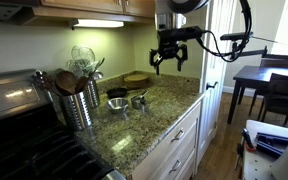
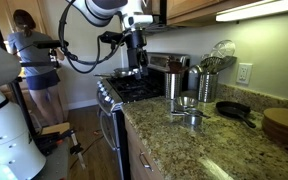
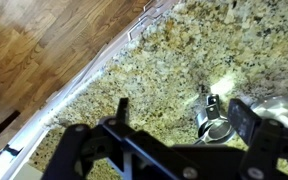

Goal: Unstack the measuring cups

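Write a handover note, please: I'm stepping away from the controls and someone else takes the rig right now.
Gripper: open and empty, held in the air well above the counter, touching nothing.
Measuring cups: grouped on the granite counter beside the dark pan, near the utensil holder. The wrist view shows them past the fingertips.
Done: no cup has been gripped, as far as the views show.
Left: bring the gripper down to the cups and separate them. They are too small in the views to tell how many are nested.
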